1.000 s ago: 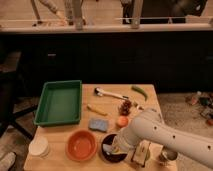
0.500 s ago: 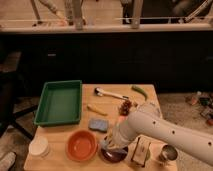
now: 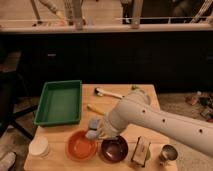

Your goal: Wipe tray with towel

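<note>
The green tray (image 3: 60, 102) lies on the left half of the wooden table (image 3: 125, 102). The blue-grey towel (image 3: 93, 123) lies folded just right of the tray's near corner, above the orange bowl. My white arm reaches in from the lower right. My gripper (image 3: 99, 132) is well above the table, in front of the towel, and the arm hides part of the towel. The gripper is well right of the tray.
An orange bowl (image 3: 81, 145) and a dark bowl (image 3: 115, 149) sit at the front. A white cup (image 3: 39, 147) stands front left. A carton (image 3: 141, 150) and metal cup (image 3: 169, 154) stand front right. A white-handled brush (image 3: 107, 92) and a yellow tool (image 3: 95, 109) lie mid-table.
My arm has swung left across the front of the table. The gripper has gone from over the dark bowl up to in front of the towel. The tray and towel have not moved.
</note>
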You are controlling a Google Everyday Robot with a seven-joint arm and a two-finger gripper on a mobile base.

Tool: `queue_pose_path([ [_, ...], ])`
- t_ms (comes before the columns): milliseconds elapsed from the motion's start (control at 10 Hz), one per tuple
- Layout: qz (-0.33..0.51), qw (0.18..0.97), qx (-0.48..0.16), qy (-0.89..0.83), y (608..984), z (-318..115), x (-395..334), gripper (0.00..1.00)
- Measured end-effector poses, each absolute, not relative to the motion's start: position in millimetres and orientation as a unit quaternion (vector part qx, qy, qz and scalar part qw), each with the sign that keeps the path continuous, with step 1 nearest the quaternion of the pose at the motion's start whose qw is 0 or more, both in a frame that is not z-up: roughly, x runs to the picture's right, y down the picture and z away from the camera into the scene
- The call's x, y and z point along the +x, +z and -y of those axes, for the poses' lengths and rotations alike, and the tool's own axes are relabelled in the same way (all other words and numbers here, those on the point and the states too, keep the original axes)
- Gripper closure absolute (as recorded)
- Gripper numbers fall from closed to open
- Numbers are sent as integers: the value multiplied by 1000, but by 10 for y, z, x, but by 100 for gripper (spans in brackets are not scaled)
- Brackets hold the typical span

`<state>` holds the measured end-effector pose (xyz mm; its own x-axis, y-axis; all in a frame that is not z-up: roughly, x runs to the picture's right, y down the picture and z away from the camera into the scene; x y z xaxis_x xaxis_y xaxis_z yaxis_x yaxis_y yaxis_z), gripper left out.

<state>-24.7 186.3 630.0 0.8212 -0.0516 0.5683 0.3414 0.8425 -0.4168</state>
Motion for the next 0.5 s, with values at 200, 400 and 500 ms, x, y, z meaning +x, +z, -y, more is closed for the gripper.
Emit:
queue_pose_path([
  [200,287,918,-249,-115,6284,-1696,-427,100],
  [400,294,916,-248,-118,6314,-1618,-583,100],
  [500,293,916,-248,-116,6316,-1618,-566,100],
])
